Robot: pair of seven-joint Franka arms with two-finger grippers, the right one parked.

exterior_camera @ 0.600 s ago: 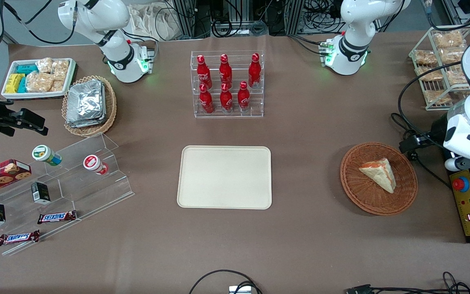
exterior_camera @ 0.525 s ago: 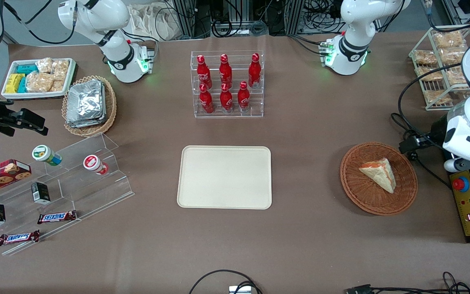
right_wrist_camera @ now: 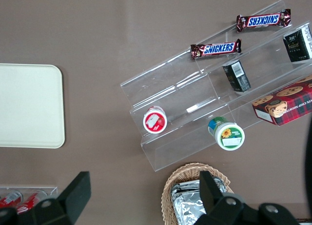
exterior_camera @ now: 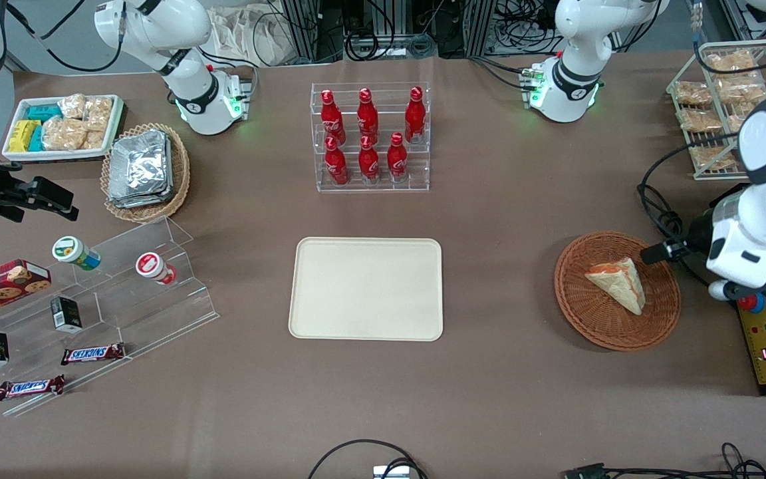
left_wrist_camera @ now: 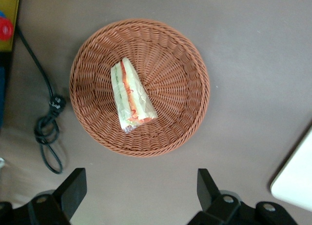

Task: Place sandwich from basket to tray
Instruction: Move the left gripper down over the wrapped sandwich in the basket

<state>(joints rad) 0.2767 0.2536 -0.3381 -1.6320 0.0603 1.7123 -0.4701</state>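
While the gripper hangs above the table: nothing is between its fingers.
Gripper [left_wrist_camera: 139, 191]: high over the table just beside the basket, fingers [left_wrist_camera: 73, 188] spread wide apart, touching nothing.
Sandwich [exterior_camera: 618, 282]: lies in the basket, near the middle of it, filling stripe showing along its edge.
Basket [exterior_camera: 582, 313]: sits on the brown table at the working arm's end.
Tray [exterior_camera: 366, 289]: flat on the table's middle, well apart from the basket, nearer the front camera than the bottle rack [exterior_camera: 371, 138].
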